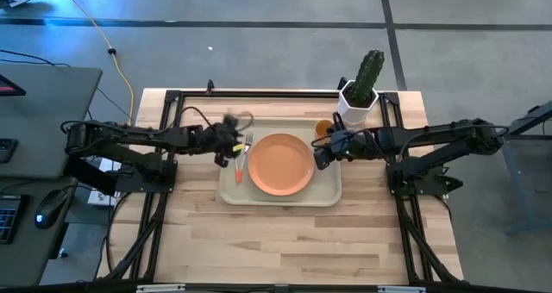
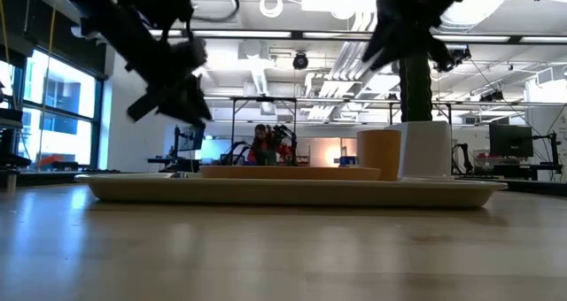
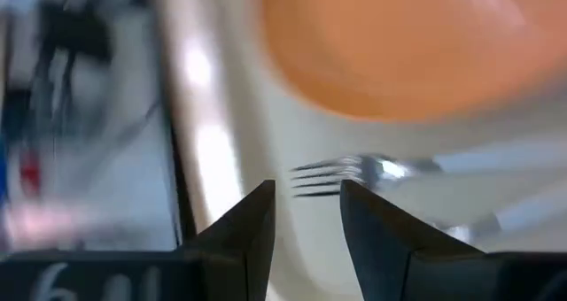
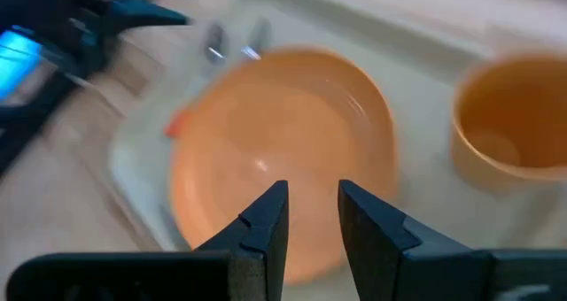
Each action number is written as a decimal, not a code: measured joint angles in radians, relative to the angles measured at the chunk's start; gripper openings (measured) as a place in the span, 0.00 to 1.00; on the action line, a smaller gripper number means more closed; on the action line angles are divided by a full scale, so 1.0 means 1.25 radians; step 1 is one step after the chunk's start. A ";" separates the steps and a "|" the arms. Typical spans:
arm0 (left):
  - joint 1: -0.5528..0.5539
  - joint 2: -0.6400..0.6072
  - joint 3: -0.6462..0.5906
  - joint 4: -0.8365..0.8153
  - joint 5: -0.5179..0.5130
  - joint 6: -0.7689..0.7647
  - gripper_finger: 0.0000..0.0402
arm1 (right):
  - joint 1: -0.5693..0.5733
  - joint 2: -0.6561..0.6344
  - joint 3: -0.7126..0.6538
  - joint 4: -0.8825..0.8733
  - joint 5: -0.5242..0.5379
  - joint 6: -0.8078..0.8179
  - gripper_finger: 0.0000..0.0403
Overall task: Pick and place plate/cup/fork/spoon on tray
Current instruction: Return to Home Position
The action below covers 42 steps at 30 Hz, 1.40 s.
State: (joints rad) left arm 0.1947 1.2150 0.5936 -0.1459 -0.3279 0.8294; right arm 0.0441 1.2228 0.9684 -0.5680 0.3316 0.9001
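The beige tray lies mid-table. The orange-tan plate lies flat in its middle, and the small orange cup stands upright at its far right corner. The fork lies on the tray's left strip, prongs toward the far edge. A second slim silver utensil lies beside it; I cannot see its bowl. My left gripper hovers over the tray's left rim near the fork, open a little and empty. My right gripper hovers at the plate's right edge, open a little and empty.
A white pot with a green cactus stands just beyond the tray's far right corner, close behind the cup. Black frame rails run along the table's sides. Bare wood lies between the tray and the near edge.
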 joint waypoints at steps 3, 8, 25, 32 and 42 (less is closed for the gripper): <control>-0.001 -0.060 0.016 0.000 -0.036 -0.234 0.30 | 0.042 -0.015 0.005 0.045 0.072 -0.043 0.21; -0.017 -0.209 0.038 0.037 -0.040 -0.450 0.25 | 0.053 -0.049 0.055 0.072 0.078 -0.224 0.12; -0.157 -0.540 0.068 0.114 0.073 -0.704 0.01 | -0.062 -0.046 0.064 0.597 -0.511 -0.560 0.00; -0.239 -0.585 0.063 0.027 0.013 -0.665 0.00 | -0.068 -0.137 0.064 0.374 -0.534 -0.672 0.00; -0.308 -0.577 -0.012 0.071 -0.031 -0.743 0.00 | -0.065 -0.273 0.063 0.296 -0.534 -0.762 0.00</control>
State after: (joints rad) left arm -0.1899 0.4941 0.5788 -0.0570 -0.3669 -0.0999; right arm -0.0370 0.8821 1.0473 -0.1984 -0.3355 -0.0528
